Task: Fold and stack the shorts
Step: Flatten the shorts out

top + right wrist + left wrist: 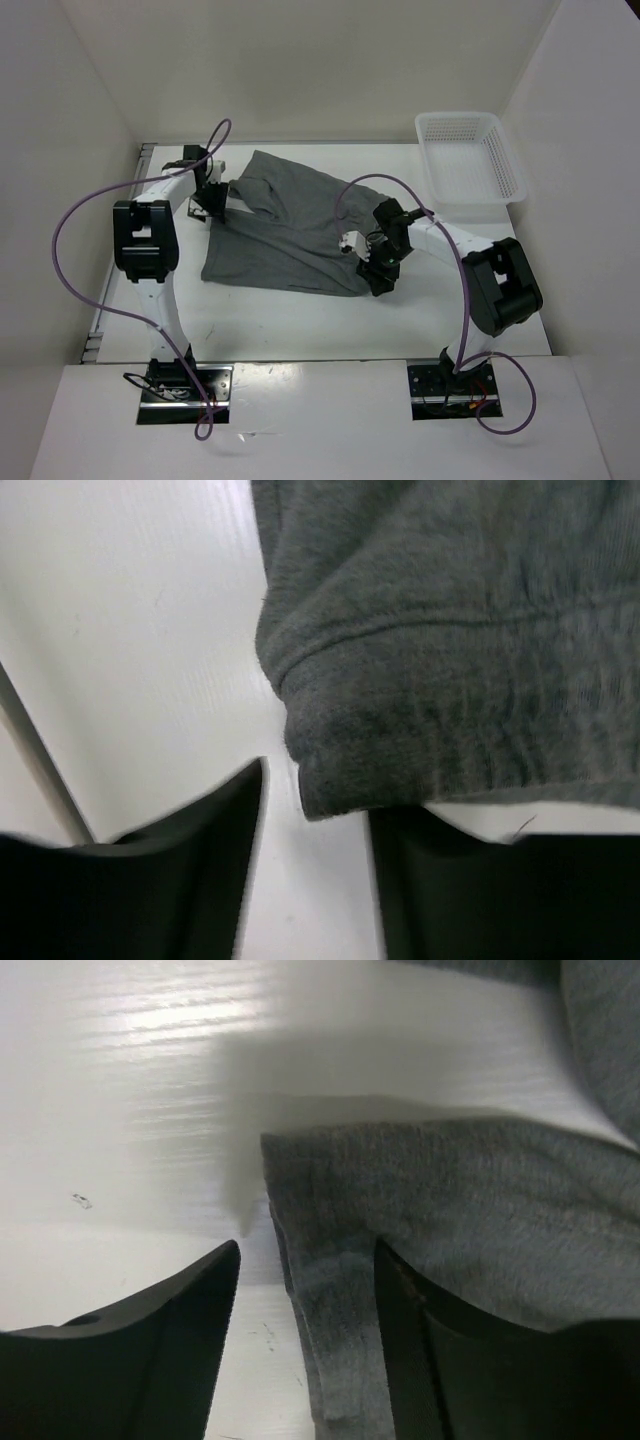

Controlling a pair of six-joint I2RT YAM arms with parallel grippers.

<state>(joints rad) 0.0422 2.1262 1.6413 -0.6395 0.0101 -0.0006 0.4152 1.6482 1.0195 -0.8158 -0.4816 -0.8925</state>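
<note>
The grey shorts lie spread and partly rumpled on the white table, waistband end towards the right. My left gripper is at their left edge. In the left wrist view it is open, with a hemmed edge of the shorts hanging between the fingers and the right finger against the cloth. My right gripper is at the shorts' near right corner. In the right wrist view it is open, with the thick hemmed corner of the shorts just above the right finger.
A white mesh basket stands at the back right of the table. White walls enclose the table on the left, back and right. Purple cables loop from both arms.
</note>
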